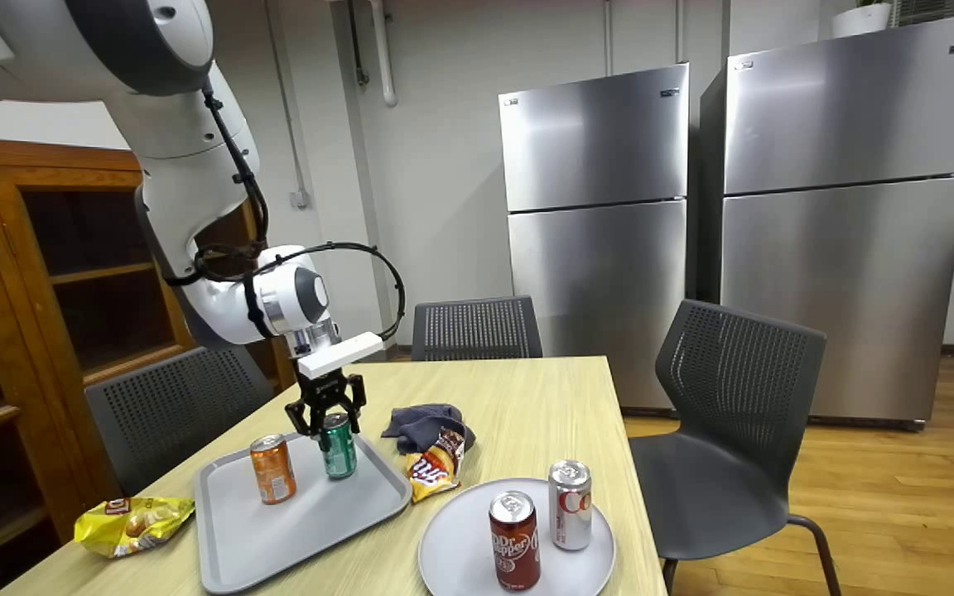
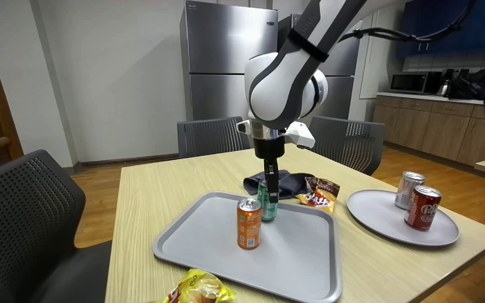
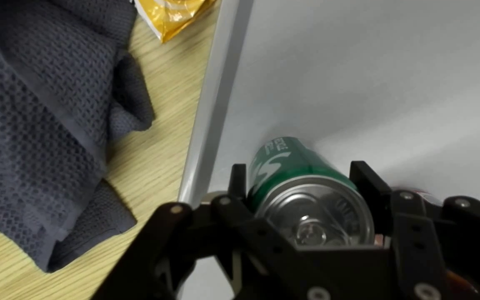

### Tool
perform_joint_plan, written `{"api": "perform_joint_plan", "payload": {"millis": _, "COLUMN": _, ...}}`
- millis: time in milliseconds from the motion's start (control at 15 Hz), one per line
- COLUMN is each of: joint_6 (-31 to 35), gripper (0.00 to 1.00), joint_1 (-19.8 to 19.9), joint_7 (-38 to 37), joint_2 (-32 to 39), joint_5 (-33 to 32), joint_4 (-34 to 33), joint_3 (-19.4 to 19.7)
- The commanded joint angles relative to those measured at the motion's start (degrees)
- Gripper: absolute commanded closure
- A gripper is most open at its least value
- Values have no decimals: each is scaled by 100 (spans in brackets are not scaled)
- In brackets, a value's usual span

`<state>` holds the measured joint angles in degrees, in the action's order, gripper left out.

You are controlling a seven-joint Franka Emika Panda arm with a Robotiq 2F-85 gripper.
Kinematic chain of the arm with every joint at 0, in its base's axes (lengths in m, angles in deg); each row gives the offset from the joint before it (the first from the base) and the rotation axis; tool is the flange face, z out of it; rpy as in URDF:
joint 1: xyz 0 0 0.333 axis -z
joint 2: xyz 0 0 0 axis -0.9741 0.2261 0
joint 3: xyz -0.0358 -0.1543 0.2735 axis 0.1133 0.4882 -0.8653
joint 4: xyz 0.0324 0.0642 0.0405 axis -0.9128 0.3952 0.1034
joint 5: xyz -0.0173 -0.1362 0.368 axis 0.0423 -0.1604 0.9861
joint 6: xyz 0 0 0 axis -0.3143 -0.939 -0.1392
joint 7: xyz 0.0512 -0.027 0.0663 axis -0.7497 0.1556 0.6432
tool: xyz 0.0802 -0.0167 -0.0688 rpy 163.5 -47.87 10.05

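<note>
A green can (image 1: 340, 460) stands on the grey tray (image 1: 303, 538), near the edge beside the dark cloth. My gripper (image 1: 339, 433) points down over it, its jaws opening around the can's upper part. In the wrist view a black finger (image 3: 237, 182) lies close along each side of the green can (image 3: 292, 160), whose silver lid faces the camera. The can's base rests on the tray in both exterior views. An orange can (image 2: 249, 227) stands upright a short way off on the same tray. One finger hides part of the green can (image 2: 270, 213) there.
A dark cloth (image 1: 429, 425) and an orange-brown snack bag (image 1: 437, 468) lie beside the tray. A yellow bag (image 1: 134, 525) lies on its opposite side. A round plate (image 1: 460, 546) bears a dark red can (image 1: 515, 542) and a silver can (image 1: 570, 505). Chairs surround the table.
</note>
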<state>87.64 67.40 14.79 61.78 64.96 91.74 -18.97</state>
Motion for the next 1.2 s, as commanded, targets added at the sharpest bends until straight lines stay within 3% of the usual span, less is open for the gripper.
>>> {"api": "perform_joint_plan", "payload": {"millis": 0, "joint_6": -49, "gripper": 4, "joint_1": 3, "joint_7": -122, "joint_2": -158, "joint_5": -214, "joint_4": 4, "joint_3": -15}}
{"api": "perform_joint_plan", "payload": {"millis": 133, "joint_6": -53, "gripper": 0, "joint_1": 85, "joint_7": 0, "joint_2": -311, "joint_5": -166, "joint_4": 110, "joint_3": -77}}
{"api": "perform_joint_plan", "payload": {"millis": 1133, "joint_6": -63, "gripper": 0, "joint_1": 527, "joint_7": 708, "joint_2": -1650, "joint_5": 108, "joint_4": 871, "joint_3": -98}}
